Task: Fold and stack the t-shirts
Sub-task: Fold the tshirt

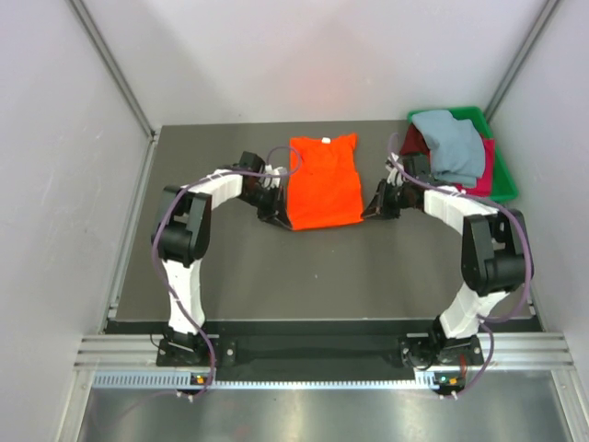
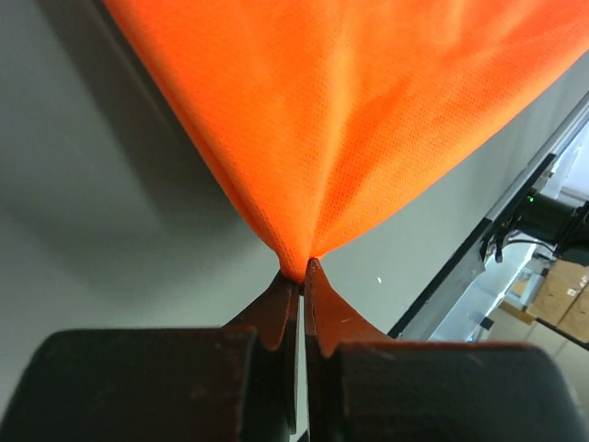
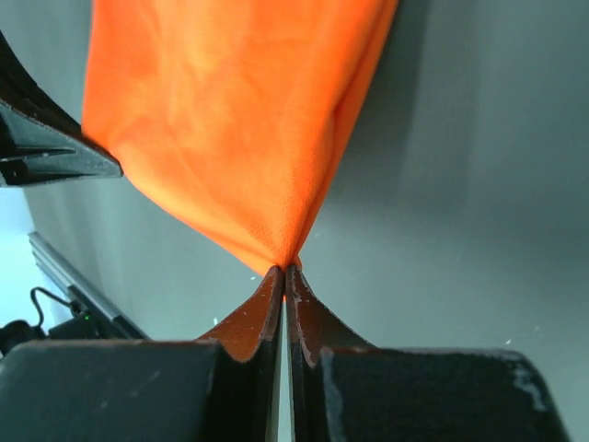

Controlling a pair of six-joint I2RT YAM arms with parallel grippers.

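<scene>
A bright orange t-shirt (image 1: 324,180) lies spread on the dark table, collar toward the far side. My left gripper (image 1: 276,214) is shut on its near-left corner; in the left wrist view the orange cloth (image 2: 350,120) pulls taut into the pinched fingertips (image 2: 301,273). At the near-right corner my right gripper (image 1: 372,210) is shut on the cloth too, and the right wrist view shows the shirt (image 3: 230,120) drawn to a point between the jaws (image 3: 284,270). A pale grey-blue t-shirt (image 1: 453,145) and a dark red one (image 1: 416,140) are heaped in the green tray.
The green plastic tray (image 1: 504,184) stands at the back right corner of the table. Grey walls close in on both sides. A metal rail (image 1: 322,354) carries the arm bases at the near edge. The left arm's body (image 3: 46,147) shows in the right wrist view.
</scene>
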